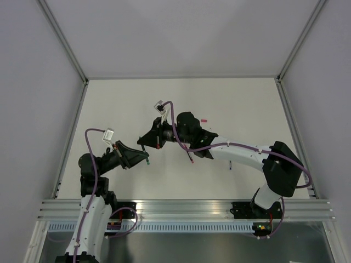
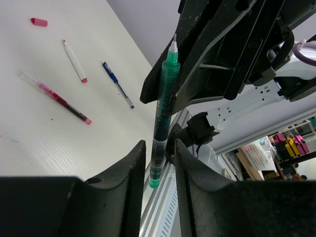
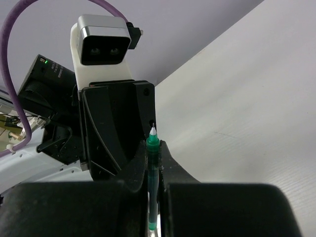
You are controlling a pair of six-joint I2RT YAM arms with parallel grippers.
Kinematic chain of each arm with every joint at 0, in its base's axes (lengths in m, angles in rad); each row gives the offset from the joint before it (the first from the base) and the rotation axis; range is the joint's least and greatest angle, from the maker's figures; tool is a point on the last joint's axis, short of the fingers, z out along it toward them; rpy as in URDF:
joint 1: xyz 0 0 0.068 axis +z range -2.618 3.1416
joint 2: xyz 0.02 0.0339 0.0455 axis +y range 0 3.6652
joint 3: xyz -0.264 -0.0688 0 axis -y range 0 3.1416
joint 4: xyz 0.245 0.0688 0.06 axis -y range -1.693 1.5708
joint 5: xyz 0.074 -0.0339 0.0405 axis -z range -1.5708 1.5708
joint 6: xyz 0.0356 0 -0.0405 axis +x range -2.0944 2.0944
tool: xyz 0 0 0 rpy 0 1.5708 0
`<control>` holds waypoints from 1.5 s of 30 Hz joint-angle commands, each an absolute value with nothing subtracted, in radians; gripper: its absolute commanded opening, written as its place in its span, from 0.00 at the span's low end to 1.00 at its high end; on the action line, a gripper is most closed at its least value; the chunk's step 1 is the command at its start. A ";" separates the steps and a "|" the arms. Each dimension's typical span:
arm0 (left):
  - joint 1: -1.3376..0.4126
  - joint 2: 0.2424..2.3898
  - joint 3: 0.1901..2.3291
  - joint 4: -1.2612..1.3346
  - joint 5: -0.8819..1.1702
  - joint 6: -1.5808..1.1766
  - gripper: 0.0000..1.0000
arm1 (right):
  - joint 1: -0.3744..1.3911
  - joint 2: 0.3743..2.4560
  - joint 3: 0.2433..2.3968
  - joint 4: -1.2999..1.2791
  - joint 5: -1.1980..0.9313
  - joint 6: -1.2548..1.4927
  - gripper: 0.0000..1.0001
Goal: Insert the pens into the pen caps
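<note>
My right gripper [image 3: 153, 148] is shut on a green pen [image 3: 152, 168] whose white nib points up. In the left wrist view the same green pen [image 2: 163, 108] stands between the right arm's black fingers, and its lower end hangs between my left gripper's [image 2: 160, 148] fingers, which stand slightly apart from it. From above, the left gripper [image 1: 143, 158] and right gripper [image 1: 149, 141] meet over the table's left centre. On the table lie a red cap [image 2: 38, 21], a whitish pen with a red end [image 2: 74, 61], a blue pen [image 2: 118, 85] and a red pen [image 2: 57, 98].
The red cap [image 1: 204, 118] lies behind the right arm, the red pen [image 1: 190, 159] under its forearm, and a dark pen [image 1: 231, 164] further right. An aluminium rail [image 1: 186, 208] runs along the near table edge. Grey walls enclose the table.
</note>
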State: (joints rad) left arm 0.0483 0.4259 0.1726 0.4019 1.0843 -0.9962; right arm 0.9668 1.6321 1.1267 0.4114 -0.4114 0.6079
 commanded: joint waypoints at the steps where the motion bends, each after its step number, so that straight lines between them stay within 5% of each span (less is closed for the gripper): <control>1: 0.048 0.445 0.181 0.469 1.108 -1.012 0.34 | 0.976 1.640 1.152 0.482 -0.439 0.634 0.00; 5: 0.046 0.465 0.181 0.488 1.108 -1.025 0.02 | 0.982 1.657 1.166 0.483 -0.463 0.638 0.00; 7: 0.048 0.475 0.179 0.508 1.100 -1.035 0.02 | 0.982 1.664 1.172 0.463 -0.453 0.634 0.07; 8: 0.048 0.479 0.181 0.509 1.092 -1.040 0.02 | 0.980 1.663 1.181 0.442 -0.431 0.626 0.36; 11: 0.048 0.537 0.215 0.480 1.066 -1.000 0.02 | 0.963 1.634 1.204 0.322 -0.318 0.565 0.64; 17: 0.034 0.771 0.304 0.335 0.961 -0.895 0.02 | 0.861 1.520 1.235 0.125 -0.155 0.516 0.76; 25: -0.101 1.037 0.336 0.371 0.733 -0.824 0.02 | 0.703 1.561 1.409 -0.103 -0.020 0.462 0.75; 27: -0.101 1.071 0.344 0.333 0.678 -0.805 0.02 | 0.680 1.645 1.472 -0.168 0.006 0.445 0.60; 29: -0.103 1.069 0.338 0.325 0.647 -0.795 0.02 | 0.677 1.721 1.593 -0.222 0.080 0.433 0.57; 37: -0.103 0.816 0.279 0.262 0.543 -0.726 0.02 | 0.675 2.123 1.960 -0.377 0.181 0.448 0.58; 45: -0.103 0.640 0.209 0.270 0.551 -0.753 0.02 | 0.675 2.302 1.985 -0.275 0.209 0.457 0.55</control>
